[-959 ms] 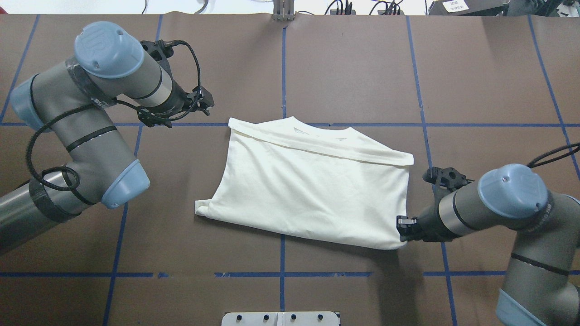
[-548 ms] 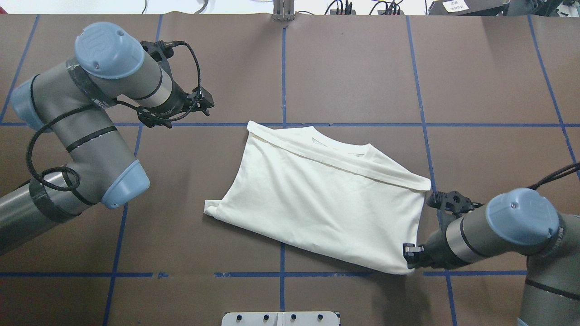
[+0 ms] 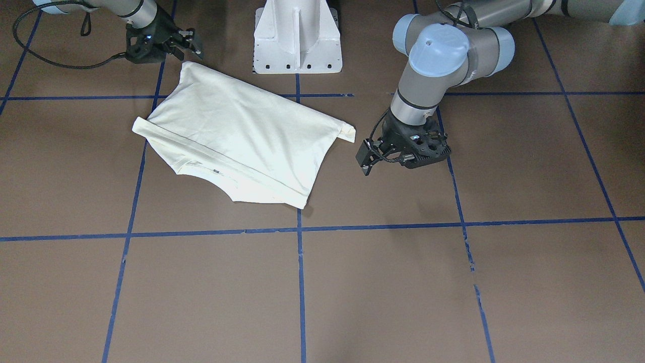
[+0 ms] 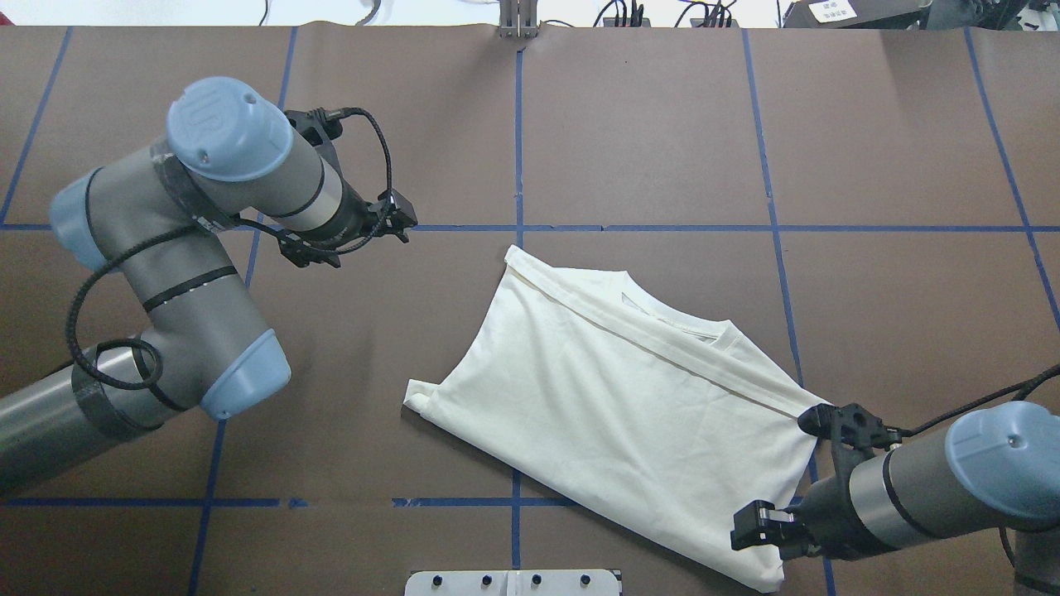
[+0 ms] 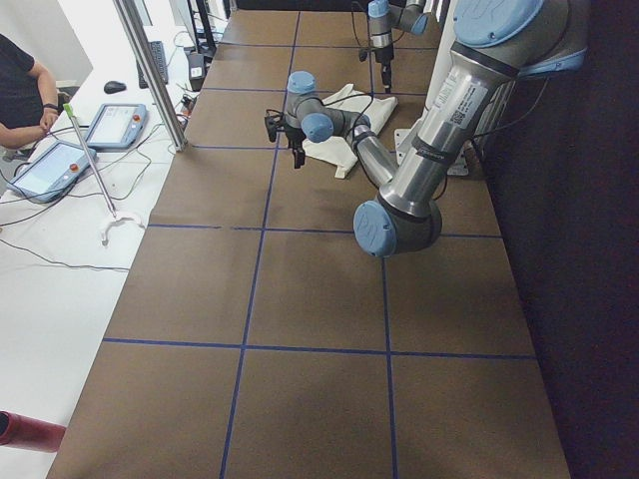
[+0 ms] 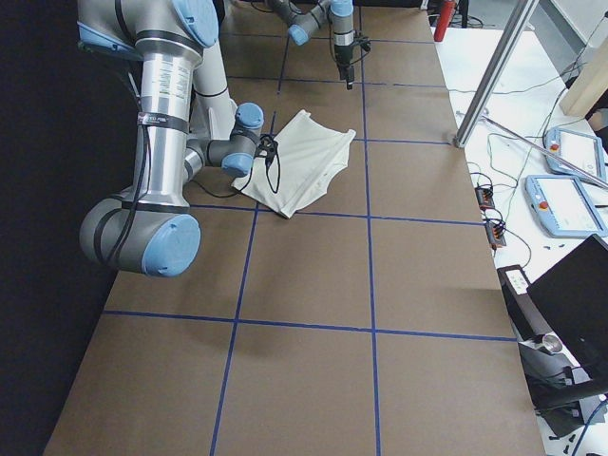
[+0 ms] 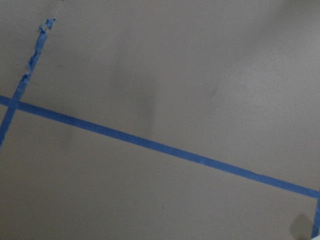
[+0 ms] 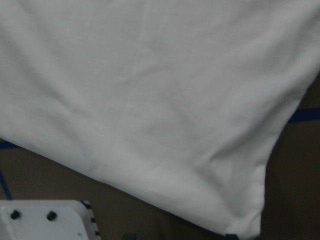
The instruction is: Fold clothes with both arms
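The cream shirt (image 4: 629, 397) lies folded on the brown table, plain side up, turned at a slant, collar on the far side. No print shows. It also shows in the front view (image 3: 237, 136) and fills the right wrist view (image 8: 150, 100). My right gripper (image 4: 745, 530) is opening at the shirt's near right corner, close to the table's near edge; in the front view it (image 3: 187, 45) sits at the shirt's top corner. My left gripper (image 4: 403, 222) is open and empty, low over bare table to the left of the shirt, and a short gap from its corner in the front view (image 3: 365, 160).
The white pedestal base (image 3: 297, 38) stands at the table's near edge, close to the shirt's near hem. Blue tape lines (image 7: 150, 142) cross the brown table. An operator (image 5: 20, 90) and teach pendants sit beyond the table's far edge.
My right gripper has pulled back toward the robot's base, dragging the shirt rightward and nearer and turning it. My left arm has shifted slightly right and nearer.
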`<move>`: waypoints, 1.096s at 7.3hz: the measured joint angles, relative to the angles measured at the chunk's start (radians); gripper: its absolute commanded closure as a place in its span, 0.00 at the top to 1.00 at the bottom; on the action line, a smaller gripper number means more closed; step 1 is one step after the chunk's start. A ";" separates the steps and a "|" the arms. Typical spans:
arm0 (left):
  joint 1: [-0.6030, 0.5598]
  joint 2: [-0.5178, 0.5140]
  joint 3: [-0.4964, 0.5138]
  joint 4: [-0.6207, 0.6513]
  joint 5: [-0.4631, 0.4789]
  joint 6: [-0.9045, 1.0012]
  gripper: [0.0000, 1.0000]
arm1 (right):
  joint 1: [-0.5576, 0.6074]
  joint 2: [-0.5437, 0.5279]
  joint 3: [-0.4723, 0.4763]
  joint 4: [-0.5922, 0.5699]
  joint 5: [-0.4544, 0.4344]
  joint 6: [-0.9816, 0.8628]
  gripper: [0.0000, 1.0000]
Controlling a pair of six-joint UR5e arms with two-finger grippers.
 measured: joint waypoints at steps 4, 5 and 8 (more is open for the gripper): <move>0.245 0.030 -0.056 0.000 0.038 -0.343 0.90 | 0.234 0.108 -0.031 0.039 -0.005 -0.005 1.00; 0.284 0.031 -0.052 -0.001 0.056 -0.384 0.89 | 0.255 0.130 -0.048 0.039 -0.006 -0.007 1.00; 0.307 0.029 -0.035 -0.001 0.082 -0.413 0.85 | 0.274 0.174 -0.092 0.039 -0.005 -0.010 1.00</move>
